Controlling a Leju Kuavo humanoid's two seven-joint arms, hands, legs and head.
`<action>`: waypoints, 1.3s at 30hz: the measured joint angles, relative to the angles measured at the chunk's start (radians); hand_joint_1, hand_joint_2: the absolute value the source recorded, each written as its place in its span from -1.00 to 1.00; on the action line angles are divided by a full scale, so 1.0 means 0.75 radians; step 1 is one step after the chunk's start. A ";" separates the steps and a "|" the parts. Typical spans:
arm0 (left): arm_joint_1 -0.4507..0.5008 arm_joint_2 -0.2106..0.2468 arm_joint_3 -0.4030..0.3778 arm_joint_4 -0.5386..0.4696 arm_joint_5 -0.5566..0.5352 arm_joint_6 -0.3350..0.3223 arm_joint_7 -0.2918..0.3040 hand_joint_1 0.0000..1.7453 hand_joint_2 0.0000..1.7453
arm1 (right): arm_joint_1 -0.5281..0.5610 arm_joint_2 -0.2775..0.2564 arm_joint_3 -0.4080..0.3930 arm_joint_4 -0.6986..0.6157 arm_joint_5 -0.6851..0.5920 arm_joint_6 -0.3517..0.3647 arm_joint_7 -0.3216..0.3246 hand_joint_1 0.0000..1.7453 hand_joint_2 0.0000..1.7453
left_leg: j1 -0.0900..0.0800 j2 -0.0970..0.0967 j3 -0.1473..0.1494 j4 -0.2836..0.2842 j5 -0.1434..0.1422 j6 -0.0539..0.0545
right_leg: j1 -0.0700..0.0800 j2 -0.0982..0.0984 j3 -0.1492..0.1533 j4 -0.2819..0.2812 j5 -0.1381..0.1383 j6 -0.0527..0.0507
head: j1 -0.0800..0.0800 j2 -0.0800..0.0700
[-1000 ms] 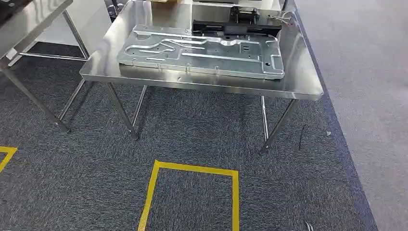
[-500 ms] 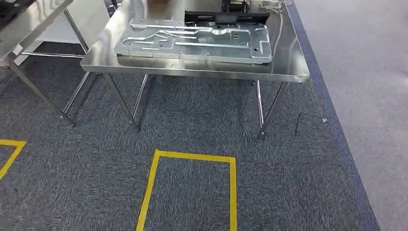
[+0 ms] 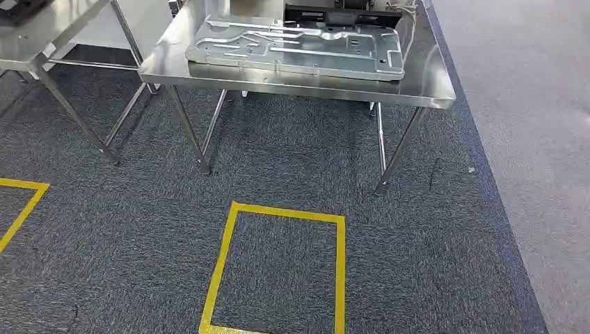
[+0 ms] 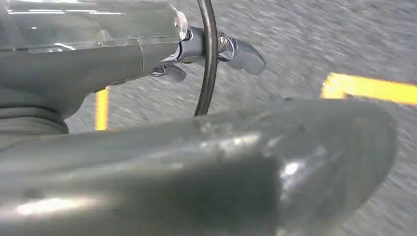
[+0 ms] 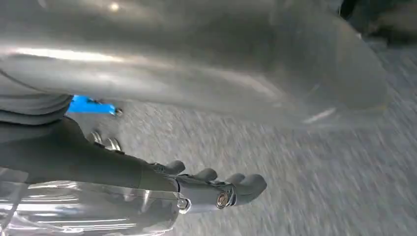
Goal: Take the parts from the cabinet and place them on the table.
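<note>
Both hands hang over grey carpet with nothing in them. From the left wrist camera, the left hand [image 4: 206, 162] shows a thick grey thumb and darker fingers [image 4: 241, 53] stretched out apart from it, a black cable between them, with blurred yellow floor tape [image 4: 366, 88] beyond. From the right wrist camera, the right hand [image 5: 196, 123] likewise has its fingers [image 5: 231, 189] extended side by side, well apart from the thumb, empty, above blurred carpet.

Seen from the head camera, the stamped metal panel [image 3: 299, 47] lies flat on the steel table [image 3: 431, 87] at about twelve o'clock, well apart from either hand. A black part [image 3: 341, 14] sits just behind it at the table's far edge. A second steel table [image 3: 42, 35] stands at ten o'clock. A yellow tape rectangle [image 3: 226, 264] marks the carpet [image 3: 278, 174] at six o'clock, between the robot and the table.
</note>
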 joint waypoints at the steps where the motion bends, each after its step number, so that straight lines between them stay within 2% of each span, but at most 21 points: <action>1: 0.002 -0.001 0.000 0.000 -0.004 0.008 0.014 -1.00 -1.00 | 0.000 0.003 0.000 0.003 0.003 0.012 0.005 -1.00 -1.00 | 0.000 -0.008 -0.013 0.004 0.008 -0.002 | -0.001 0.000 -0.015 0.061 -0.024 0.003 | 0.000 0.000; 4: 0.009 -0.007 0.000 0.000 -0.019 0.020 0.055 -1.00 -1.00 | -0.001 0.008 0.001 0.009 0.012 0.044 0.012 -1.00 -1.00 | 0.002 -0.042 -0.036 0.011 0.026 -0.012 | -0.008 0.007 0.115 -0.097 0.070 0.003 | 0.000 0.000; 5: 0.010 -0.011 0.000 0.000 -0.021 0.024 0.065 -1.00 -1.00 | 0.000 0.010 0.001 0.009 0.016 0.055 0.012 -1.00 -1.00 | 0.003 -0.056 -0.038 0.014 0.028 -0.017 | -0.010 0.032 0.198 -0.228 0.123 -0.002 | 0.000 0.000; 6: 0.010 -0.016 0.000 0.000 -0.024 0.030 0.070 -1.00 -1.00 | 0.003 0.011 0.001 0.010 0.017 0.063 0.012 -1.00 -1.00 | 0.004 -0.064 -0.043 0.015 0.030 -0.020 | -0.014 0.103 0.252 -0.324 0.134 -0.011 | 0.000 0.000; 7: 0.005 -0.018 0.000 0.000 -0.024 0.033 0.074 -1.00 -1.00 | 0.005 0.012 0.001 0.013 0.018 0.068 0.012 -1.00 -1.00 | -0.005 -0.075 -0.055 0.029 0.032 -0.028 | -0.014 0.116 0.265 -0.361 0.125 -0.018 | -0.001 0.000; 11: 0.013 -0.020 0.000 0.000 -0.023 0.034 0.079 -1.00 -1.00 | -0.002 0.020 0.001 0.016 0.019 0.080 0.008 -1.00 -1.00 | 0.002 -0.121 -0.083 0.022 0.055 -0.066 | -0.013 0.062 0.260 -0.371 0.133 -0.048 | 0.000 0.000; 13: 0.015 -0.023 0.000 0.000 -0.022 0.034 0.079 -1.00 -1.00 | -0.002 0.024 0.001 0.017 0.022 0.080 0.007 -1.00 -1.00 | 0.004 -0.034 -0.129 0.130 -0.029 -0.069 | -0.012 0.021 0.260 -0.383 0.144 -0.073 | 0.000 0.000; 15: 0.013 -0.023 0.000 0.000 -0.022 0.034 0.079 -1.00 -1.00 | 0.004 0.024 0.001 0.019 0.029 0.087 0.004 -1.00 -1.00 | 0.006 -0.006 -0.223 0.348 -0.138 -0.079 | -0.003 -0.020 0.253 -0.380 0.144 -0.074 | 0.000 0.000; 17: 0.019 -0.023 0.000 0.000 -0.022 0.031 0.078 -1.00 -1.00 | 0.003 0.024 0.002 0.019 0.033 0.095 0.002 -1.00 -1.00 | 0.006 0.003 -0.258 0.454 -0.156 -0.086 | 0.001 -0.058 0.243 -0.371 0.144 -0.075 | -0.001 0.000; 18: 0.021 -0.023 0.000 0.000 -0.022 0.030 0.078 -1.00 -1.00 | 0.001 0.025 0.003 0.019 0.035 0.098 0.000 -1.00 -1.00 | 0.006 0.006 -0.235 0.418 -0.130 -0.086 | 0.002 -0.069 0.240 -0.367 0.144 -0.075 | 0.000 0.000; 20: 0.022 -0.023 0.000 0.000 -0.024 0.026 0.077 -1.00 -1.00 | -0.004 0.028 0.006 0.019 0.040 0.107 -0.001 -1.00 -1.00 | 0.006 0.034 -0.093 0.174 -0.022 -0.079 | 0.002 -0.100 0.237 -0.357 0.141 -0.071 | 0.000 0.000; 21: 0.019 -0.023 0.000 0.000 -0.026 0.025 0.077 -1.00 -1.00 | -0.006 0.032 0.007 0.020 0.043 0.113 -0.001 -1.00 -1.00 | 0.004 0.086 -0.025 0.059 0.003 -0.073 | 0.005 -0.114 0.237 -0.351 0.139 -0.068 | -0.001 0.000; 22: 0.014 -0.023 0.000 0.000 -0.030 0.022 0.078 -1.00 -1.00 | -0.006 0.034 0.008 0.020 0.047 0.122 0.002 -1.00 -1.00 | -0.012 0.106 -0.022 0.031 -0.011 -0.064 | 0.014 -0.124 0.235 -0.345 0.134 -0.059 | -0.001 0.000; 26: 0.027 -0.023 0.000 0.000 -0.044 0.015 0.080 -1.00 -1.00 | -0.019 0.040 0.016 0.022 0.066 0.135 0.013 -1.00 -1.00 | -0.005 0.052 -0.038 0.023 0.013 -0.029 | 0.017 -0.161 0.242 -0.349 0.144 -0.030 | 0.000 0.000; 28: 0.024 -0.024 -0.001 0.000 -0.055 0.015 0.083 -1.00 -1.00 | -0.015 0.040 0.019 0.024 0.078 0.151 0.023 -1.00 -1.00 | 0.002 0.033 -0.041 0.015 0.033 -0.011 | 0.004 -0.052 0.208 -0.276 0.070 -0.016 | 0.001 0.000; 31: 0.021 -0.023 -0.008 0.000 -0.089 0.015 0.086 -1.00 -1.00 | -0.010 0.046 0.033 0.030 0.103 0.192 0.036 -1.00 -1.00 | 0.000 -0.007 -0.067 0.018 0.049 -0.001 | 0.000 -0.002 0.075 0.025 -0.080 -0.009 | 0.001 0.000; 33: 0.025 -0.022 -0.015 0.000 -0.102 0.015 0.090 -1.00 -1.00 | -0.009 0.051 0.039 0.033 0.110 0.202 0.042 -1.00 -1.00 | -0.001 -0.043 -0.074 0.021 0.054 -0.005 | 0.000 0.001 0.078 0.028 -0.040 -0.011 | 0.001 0.000; 35: 0.026 -0.021 -0.020 0.000 -0.110 0.015 0.095 -1.00 -1.00 | -0.007 0.057 0.042 0.034 0.113 0.206 0.047 -1.00 -1.00 | -0.001 -0.079 -0.075 0.027 0.057 -0.009 | 0.000 0.017 0.183 -0.174 0.078 -0.021 | 0.001 0.000; 36: 0.026 -0.021 -0.023 0.000 -0.111 0.015 0.097 -1.00 -1.00 | -0.005 0.059 0.044 0.034 0.115 0.206 0.048 -1.00 -1.00 | 0.000 -0.096 -0.077 0.030 0.058 -0.012 | 0.000 0.072 0.247 -0.302 0.131 -0.031 | 0.001 0.000; 37: 0.024 -0.022 -0.027 0.000 -0.112 0.015 0.099 -1.00 -1.00 | -0.003 0.059 0.044 0.034 0.116 0.206 0.048 -1.00 -1.00 | -0.008 -0.107 -0.085 0.035 0.059 -0.020 | 0.000 0.127 0.264 -0.346 0.112 -0.040 | 0.001 0.000; 39: 0.023 -0.022 -0.032 0.000 -0.113 0.016 0.099 -1.00 -1.00 | -0.007 0.062 0.047 0.035 0.117 0.206 0.048 -1.00 -1.00 | 0.001 -0.135 -0.099 0.035 0.068 -0.041 | 0.005 0.098 0.259 -0.354 0.118 -0.041 | 0.001 0.000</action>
